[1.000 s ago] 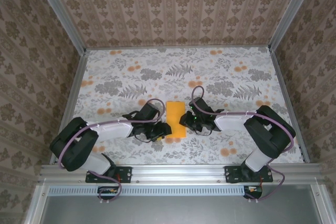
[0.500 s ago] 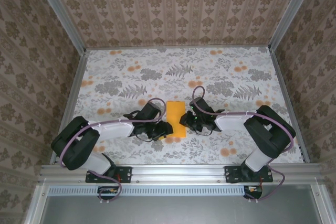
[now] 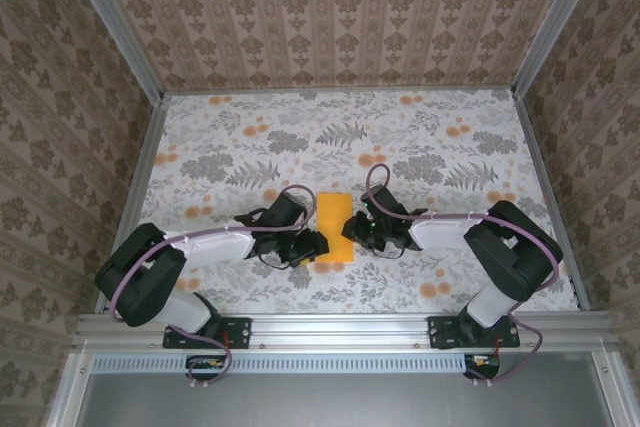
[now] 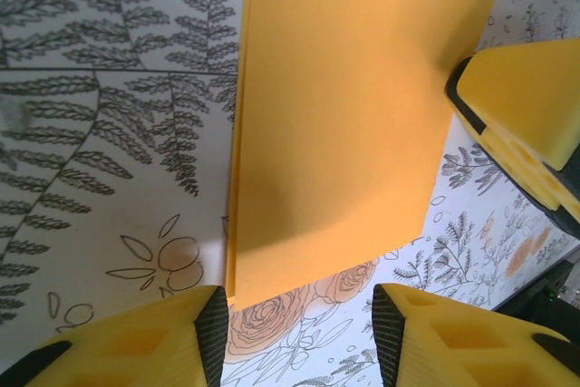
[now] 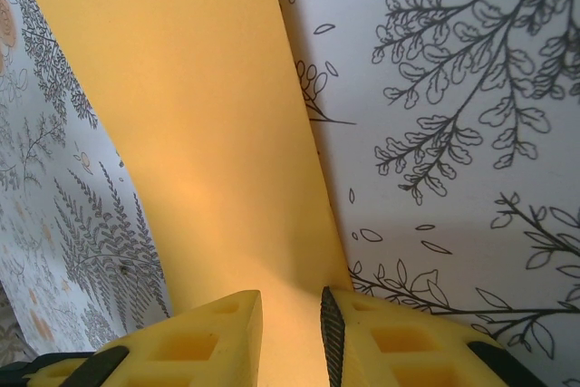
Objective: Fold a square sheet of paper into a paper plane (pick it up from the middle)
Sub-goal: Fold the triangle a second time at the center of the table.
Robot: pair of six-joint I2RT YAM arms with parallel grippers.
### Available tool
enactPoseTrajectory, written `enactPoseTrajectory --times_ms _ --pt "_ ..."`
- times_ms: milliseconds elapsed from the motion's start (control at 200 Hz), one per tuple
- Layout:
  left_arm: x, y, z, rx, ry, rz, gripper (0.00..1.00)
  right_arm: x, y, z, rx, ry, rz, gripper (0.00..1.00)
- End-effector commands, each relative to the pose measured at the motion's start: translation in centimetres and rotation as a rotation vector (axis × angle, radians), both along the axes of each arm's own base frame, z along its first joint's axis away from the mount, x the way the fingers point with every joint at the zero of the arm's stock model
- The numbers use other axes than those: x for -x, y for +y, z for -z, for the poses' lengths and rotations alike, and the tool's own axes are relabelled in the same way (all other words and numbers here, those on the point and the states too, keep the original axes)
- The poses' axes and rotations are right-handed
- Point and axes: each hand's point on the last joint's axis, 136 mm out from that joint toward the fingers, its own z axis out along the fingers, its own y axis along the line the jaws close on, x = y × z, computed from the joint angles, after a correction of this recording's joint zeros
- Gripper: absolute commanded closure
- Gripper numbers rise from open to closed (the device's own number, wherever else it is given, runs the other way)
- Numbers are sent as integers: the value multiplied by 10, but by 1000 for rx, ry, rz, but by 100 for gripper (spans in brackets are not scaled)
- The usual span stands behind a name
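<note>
**Left to right.** The left gripper (image 3: 314,245) is lying low on the floral cloth (image 3: 420,147) at the near left corner of the square sheet of paper (image 3: 335,225). Its jaws are standing spread, with nothing between them. The sheet is resting flat as a narrow rectangle, apparently already folded in half, midway between the two arms. The right gripper (image 3: 349,231) is meeting the sheet's right edge. Its jaws are standing only narrowly apart, with paper running into the gap. Whether they are pinching a layer or merely pressing it down cannot be told.

**Step in hand (judged).** The left gripper is lining up on the near corner while the right is steadying the sheet. To do this well, the right side should be holding the paper firmly against the cloth. The left should be sliding one finger under the corner's top layer alone, low and slowly, so that the thin paper is neither buckling nor skating sideways.

**Comparison of views.**
- The overhead view is giving the whole outline of the sheet and both arms converging on it, but it is hiding the jaw gaps.
- The left wrist view is showing the corner just beyond its open fingertips, and one yellow fingertip (image 4: 521,101) of the right gripper touching the far edge.
- The right wrist view is showing the sheet's edge running under its own right finger.
</note>
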Motion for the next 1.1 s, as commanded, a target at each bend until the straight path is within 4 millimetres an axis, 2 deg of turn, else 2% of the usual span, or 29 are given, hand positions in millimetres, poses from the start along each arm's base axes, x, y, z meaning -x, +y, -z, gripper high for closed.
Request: enactPoseTrajectory --times_ms 0,495,745,1095 --pt "-3 -2 -10 5 -32 15 50 19 -18 30 88 94 1 73" --pt "-4 -11 -8 44 -22 19 48 22 -22 35 107 118 8 73" --pt "-4 -4 -4 6 -22 6 43 22 -23 36 110 120 10 73" --pt "-5 -20 -12 80 -36 31 43 22 -24 34 109 115 10 73"
